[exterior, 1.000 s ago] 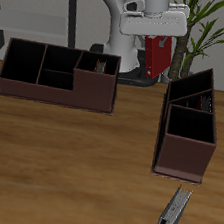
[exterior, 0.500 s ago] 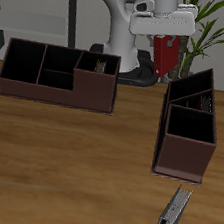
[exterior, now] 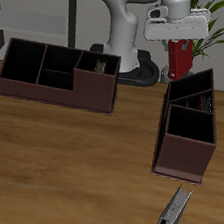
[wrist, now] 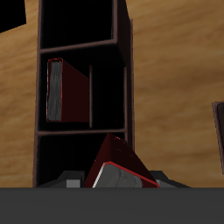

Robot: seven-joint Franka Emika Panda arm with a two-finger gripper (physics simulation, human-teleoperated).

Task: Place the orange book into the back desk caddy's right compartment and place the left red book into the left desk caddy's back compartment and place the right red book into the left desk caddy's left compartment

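A thin book lies on the worktop before the left desk caddy. One red book already sits inside. Above its far end, the gripper hangs clamped on the second red book, not yet lowered.

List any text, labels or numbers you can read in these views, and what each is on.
No readable text in either view.
Red book held in the gripper: plain cover, no title.
Red book standing in the left desk caddy: plain cover and spine.
Back desk caddy: unmarked walls.
Book lying near the table's front edge: seen edge-on, nothing legible.
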